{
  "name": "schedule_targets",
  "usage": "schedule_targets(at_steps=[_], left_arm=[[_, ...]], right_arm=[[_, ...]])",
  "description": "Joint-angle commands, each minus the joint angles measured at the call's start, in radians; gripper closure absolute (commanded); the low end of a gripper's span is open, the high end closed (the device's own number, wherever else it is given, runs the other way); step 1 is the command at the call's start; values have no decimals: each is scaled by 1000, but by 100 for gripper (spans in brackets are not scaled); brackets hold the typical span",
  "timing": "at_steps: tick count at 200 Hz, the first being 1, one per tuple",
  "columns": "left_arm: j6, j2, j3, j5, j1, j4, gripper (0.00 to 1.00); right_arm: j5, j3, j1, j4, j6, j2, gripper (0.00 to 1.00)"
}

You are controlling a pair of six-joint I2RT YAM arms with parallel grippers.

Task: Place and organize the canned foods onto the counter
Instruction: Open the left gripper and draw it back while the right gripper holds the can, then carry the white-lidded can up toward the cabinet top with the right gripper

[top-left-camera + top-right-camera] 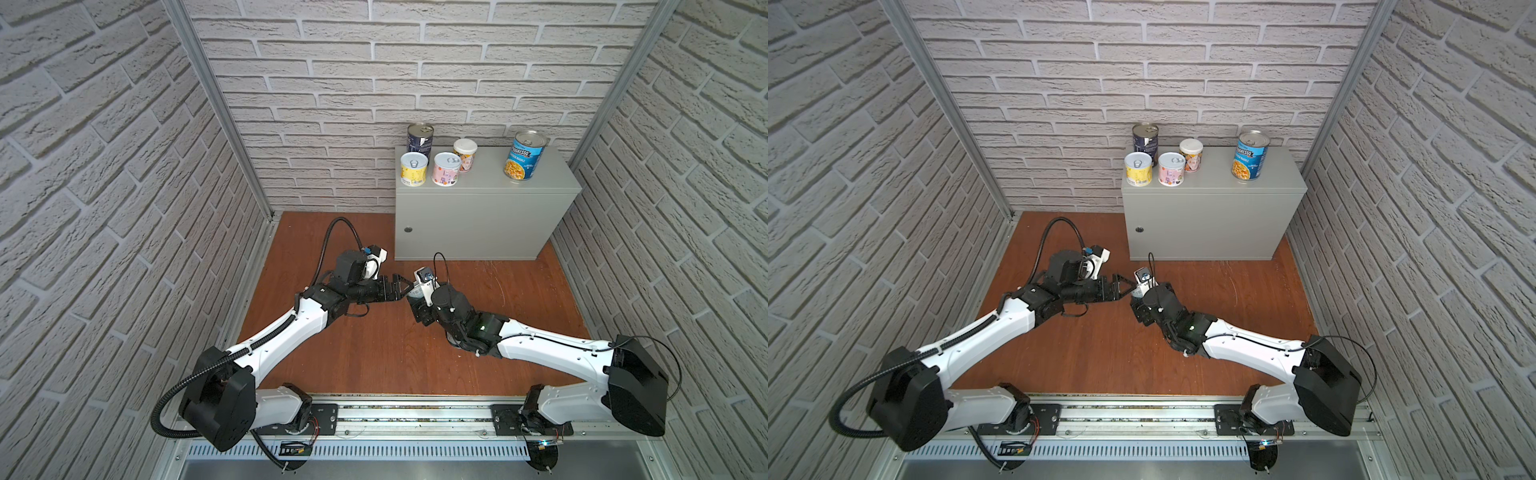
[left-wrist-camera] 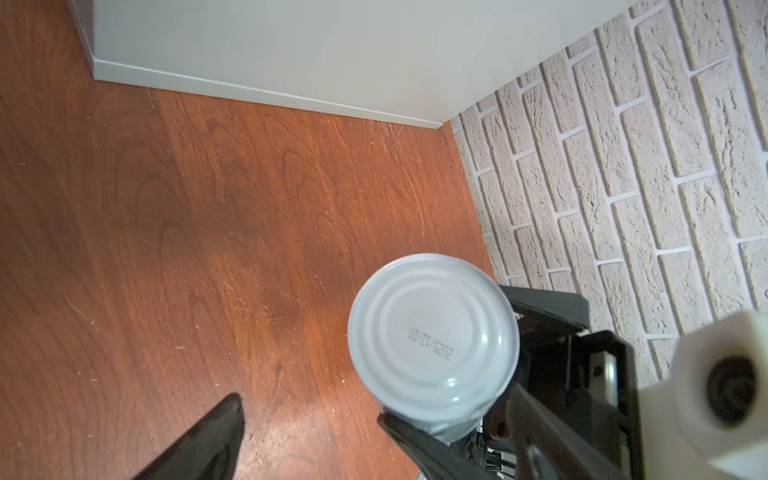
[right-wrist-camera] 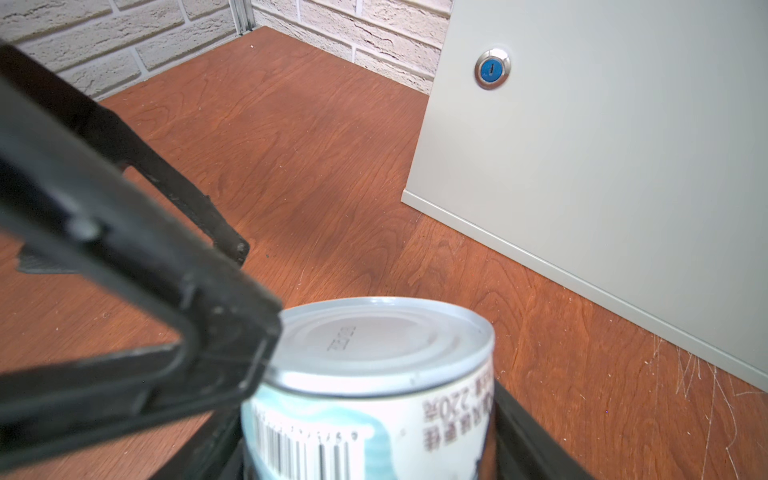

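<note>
Right gripper (image 1: pixel 415 300) clamps the pale teal can (image 3: pixel 374 419) between its fingers.

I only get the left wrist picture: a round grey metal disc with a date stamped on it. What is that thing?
Observer: The end of a pale teal can; the right wrist view shows its label.
Operator: Whose black pincer grips it?
Observer: The right pincer is shut on it, as a top view shows.
Operator: Anything on top of that grey box?
Observer: Five cans stand on the counter: navy can, yellow can, pink can, peach can, blue Progresso can.
</note>
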State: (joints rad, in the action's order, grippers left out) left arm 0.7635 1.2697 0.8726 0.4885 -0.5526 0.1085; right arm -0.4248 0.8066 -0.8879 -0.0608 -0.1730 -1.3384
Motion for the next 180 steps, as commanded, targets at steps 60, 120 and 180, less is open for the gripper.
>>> schedule_targets(at_steps=[60,120,180], left_arm=[[-3,-111,-58,-103,39,-20,2],[7,-157,-107,-137,75,-45,2],[17,-167,-150,-140,93,-71,2]], right_arm=[[-17,84,15,-53,-38,-18,44],[-2,89,45,-18,-84,18,45],[-8,132,82,57,-73,154,45]])
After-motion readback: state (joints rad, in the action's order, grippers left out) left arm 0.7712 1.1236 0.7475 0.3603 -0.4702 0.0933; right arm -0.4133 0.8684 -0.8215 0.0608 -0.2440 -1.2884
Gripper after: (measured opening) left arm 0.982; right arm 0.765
